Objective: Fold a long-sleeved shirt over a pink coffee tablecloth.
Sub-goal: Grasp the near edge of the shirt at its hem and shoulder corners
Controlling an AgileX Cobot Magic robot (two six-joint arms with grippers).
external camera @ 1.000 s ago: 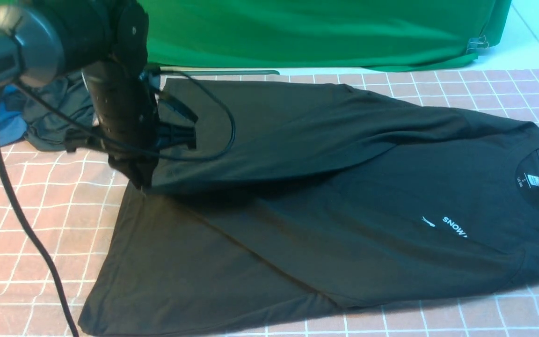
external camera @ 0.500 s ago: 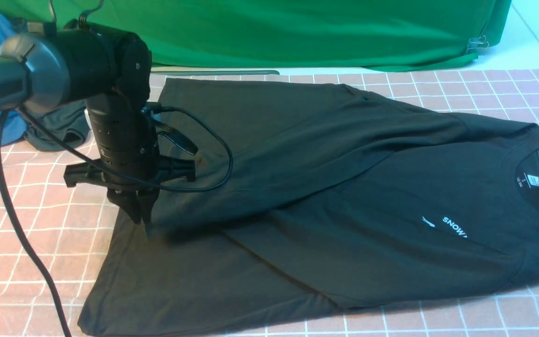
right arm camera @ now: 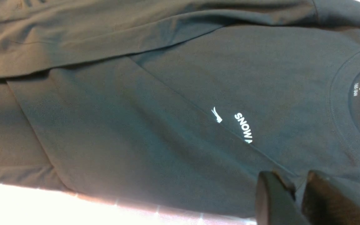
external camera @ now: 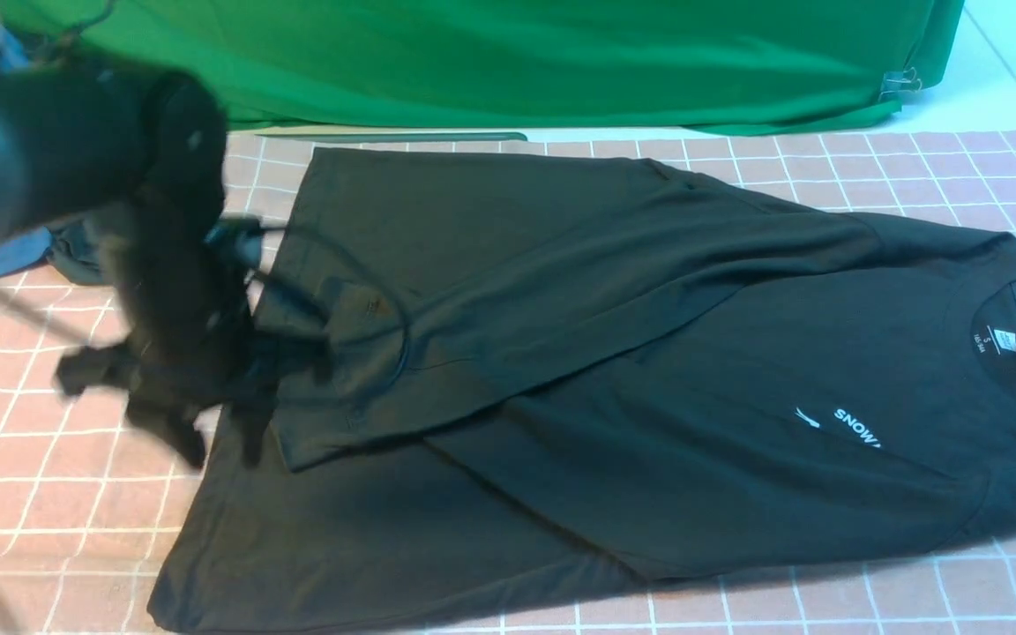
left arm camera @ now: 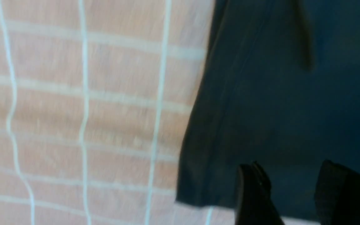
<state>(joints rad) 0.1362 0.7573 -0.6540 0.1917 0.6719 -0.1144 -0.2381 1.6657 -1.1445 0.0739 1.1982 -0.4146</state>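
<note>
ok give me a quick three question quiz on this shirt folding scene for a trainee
1. True or false: the long-sleeved shirt lies on the pink coffee tablecloth with its collar toward the robot's left.
2. Which white word shows on the chest? A SNOW, B PEAK, C ICE
3. Fill in: the left gripper has its jaws ___, holding nothing.
Key: 1 false, the collar is toward the right; 2 A; 3 open

One black long-sleeved shirt (external camera: 649, 353), one pink tablecloth (external camera: 49, 511), one green cloth (external camera: 561, 62), one blue garment (external camera: 3, 254) and one grey garment (external camera: 78, 263) were counted.
</note>
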